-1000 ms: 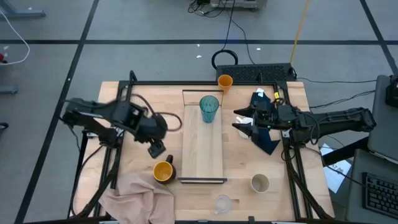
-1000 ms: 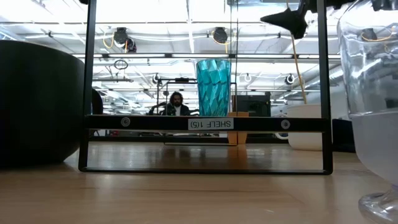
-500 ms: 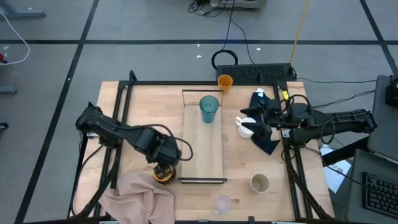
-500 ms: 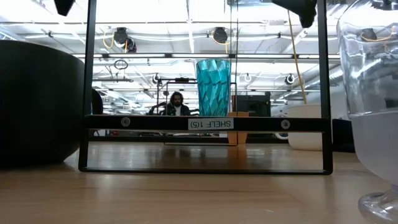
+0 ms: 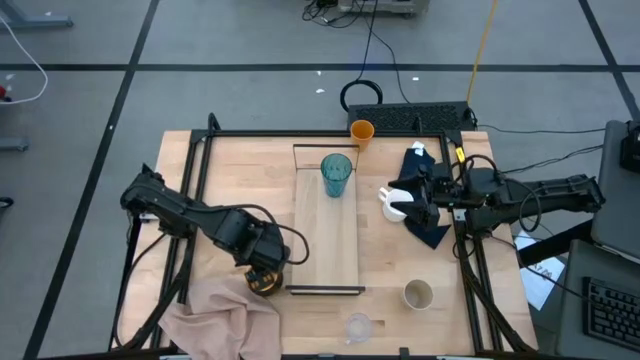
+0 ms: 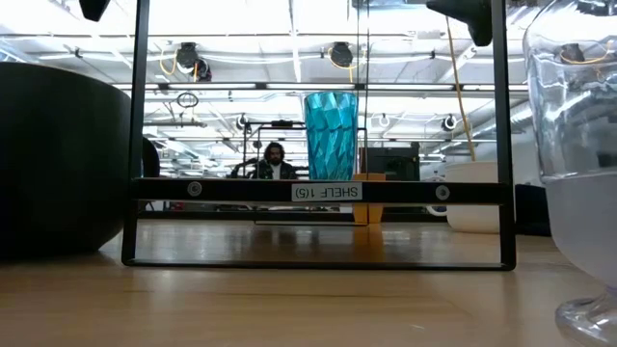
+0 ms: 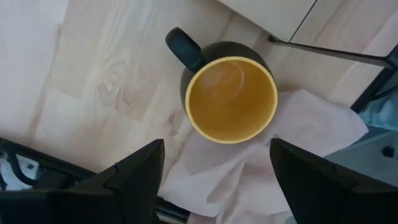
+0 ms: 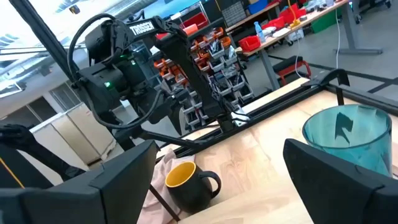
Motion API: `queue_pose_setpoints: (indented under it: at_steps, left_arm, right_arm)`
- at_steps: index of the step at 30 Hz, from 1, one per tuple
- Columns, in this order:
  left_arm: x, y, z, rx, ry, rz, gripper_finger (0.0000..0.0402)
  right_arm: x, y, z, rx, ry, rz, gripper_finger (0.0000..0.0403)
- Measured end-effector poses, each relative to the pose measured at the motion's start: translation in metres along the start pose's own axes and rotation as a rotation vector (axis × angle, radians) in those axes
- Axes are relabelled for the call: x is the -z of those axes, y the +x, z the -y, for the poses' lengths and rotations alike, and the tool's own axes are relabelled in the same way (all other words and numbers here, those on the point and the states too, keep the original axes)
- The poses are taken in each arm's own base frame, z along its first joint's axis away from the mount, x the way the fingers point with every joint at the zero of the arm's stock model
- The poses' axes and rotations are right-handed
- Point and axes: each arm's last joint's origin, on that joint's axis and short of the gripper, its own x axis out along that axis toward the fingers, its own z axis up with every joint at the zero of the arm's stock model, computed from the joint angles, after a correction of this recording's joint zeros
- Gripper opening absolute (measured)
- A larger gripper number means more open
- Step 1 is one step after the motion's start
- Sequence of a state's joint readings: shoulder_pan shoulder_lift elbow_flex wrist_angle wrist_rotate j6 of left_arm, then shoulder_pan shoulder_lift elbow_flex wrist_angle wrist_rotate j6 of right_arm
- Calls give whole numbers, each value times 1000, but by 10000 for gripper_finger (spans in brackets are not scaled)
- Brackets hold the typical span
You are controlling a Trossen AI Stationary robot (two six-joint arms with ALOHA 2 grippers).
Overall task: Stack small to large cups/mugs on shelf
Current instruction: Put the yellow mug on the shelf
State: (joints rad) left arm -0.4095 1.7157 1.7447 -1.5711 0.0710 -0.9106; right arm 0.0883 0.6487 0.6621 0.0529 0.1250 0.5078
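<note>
We judge that we are at the pick-up of the dark mug (image 5: 263, 279), with only the teal tumbler (image 5: 336, 174) standing on the shelf (image 5: 325, 250), toward its 12 o'clock end. The dark mug sits on the bench (image 5: 240, 180) just off the shelf's 7 o'clock corner, against the pinkish cloth (image 5: 220, 315). Our left end effector (image 7: 214, 165) hangs directly above it with its fingers spread wide and empty; in the left wrist view the yellow-lined mouth lies ahead of the fingertips and the handle juts to one side, and nothing touches it. The next move, as we read it, calls for a straight descent so one finger goes inside the rim and one outside, clear of the handle and the cloth, then a close and a lift toward the shelf. Our right end effector (image 5: 400, 197) is at 3 o'clock of the shelf, fingers also apart, high above the white mug (image 5: 395, 206) beside a dark blue cloth (image 5: 428, 225); it does not touch the mug. The orange cup (image 5: 361, 131) stands at 12 o'clock beyond the shelf, the beige cup (image 5: 417, 294) at 4 o'clock, and the clear glass (image 5: 359, 327) at 6 o'clock near the bench edge.
</note>
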Motion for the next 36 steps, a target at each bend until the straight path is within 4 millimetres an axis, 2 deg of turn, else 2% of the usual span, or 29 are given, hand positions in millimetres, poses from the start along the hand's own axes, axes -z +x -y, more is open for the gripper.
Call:
queue_pose_setpoints:
  at_steps: [6,14,18,24,30,36]
  left_arm:
    - [2,4,0,-63,39,53,291]
    - [10,34,-2,-166,124,-18,291]
    - [11,46,-7,-201,153,-64,274]
    - [3,50,-2,-112,166,-39,237]
    - [1,51,0,-94,150,-9,228]
    - [2,72,-1,-69,130,-63,228]
  right_arm:
    - [2,0,1,10,1,-18,343]
    - [2,0,0,-12,19,-31,343]
    - [2,0,0,-12,28,-31,343]
    - [2,0,0,-12,29,-30,343]
    - [2,0,0,-10,29,-30,343]
    - [2,0,0,-10,51,-30,343]
